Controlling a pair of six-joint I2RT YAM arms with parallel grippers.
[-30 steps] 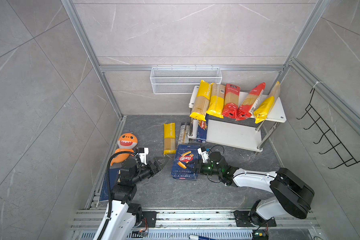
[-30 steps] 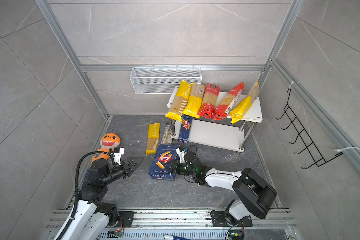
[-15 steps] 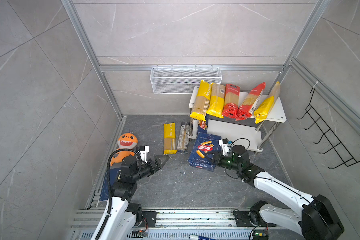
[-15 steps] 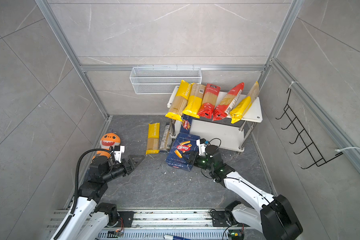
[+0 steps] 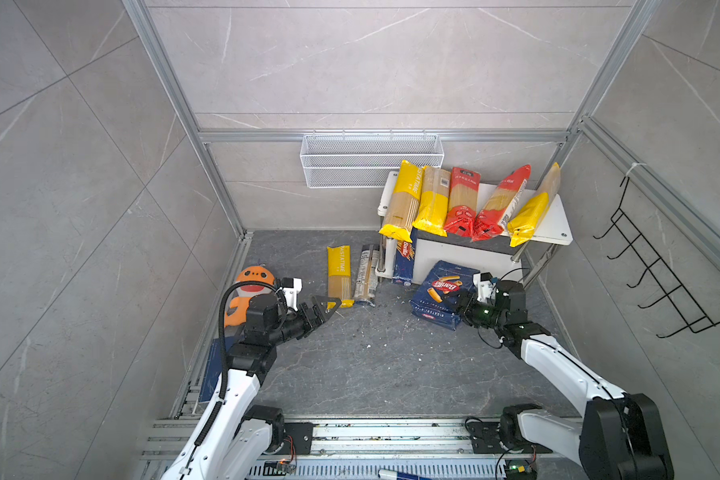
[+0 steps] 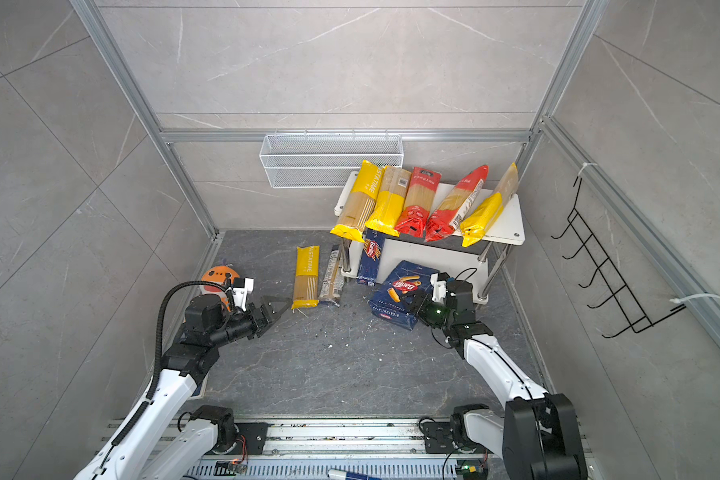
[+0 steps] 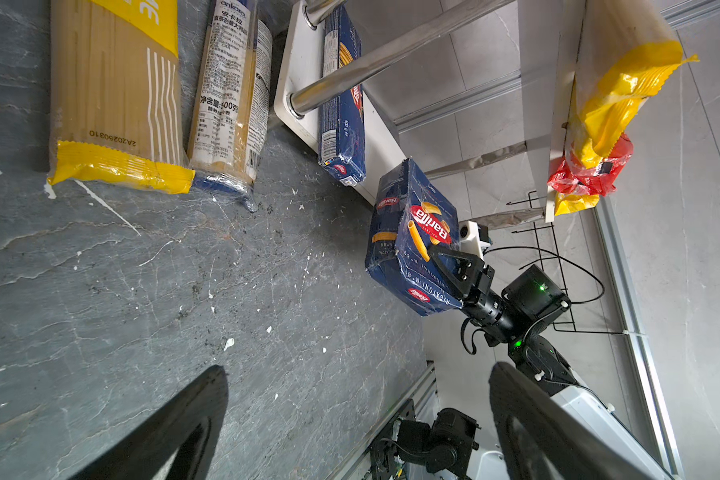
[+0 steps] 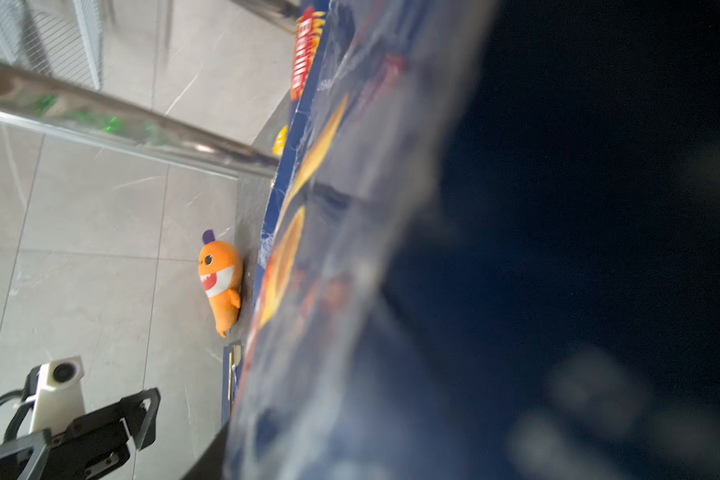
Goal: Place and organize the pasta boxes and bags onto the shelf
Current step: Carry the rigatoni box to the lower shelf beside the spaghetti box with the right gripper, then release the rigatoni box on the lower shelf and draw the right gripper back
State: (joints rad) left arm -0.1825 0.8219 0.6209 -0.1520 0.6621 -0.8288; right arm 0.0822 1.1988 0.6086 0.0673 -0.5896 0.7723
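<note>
Update: wide box went right from mid-floor, now tilted in right gripper clamp, just before the shelf lower board. Insert likely next. Boxes 2, narrow box already shelved. Bags 7: five top-board bags, two floor bags. Left gripper wide, empty.

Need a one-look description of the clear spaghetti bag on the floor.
Find the white two-tier shelf. Just left of it in both top views, two slim bags lie side by side on the grey floor. The clear bag is the one nearer the shelf: see-through film with dense printed text, where its neighbour, the yellow bag, has yellow ends.
</note>
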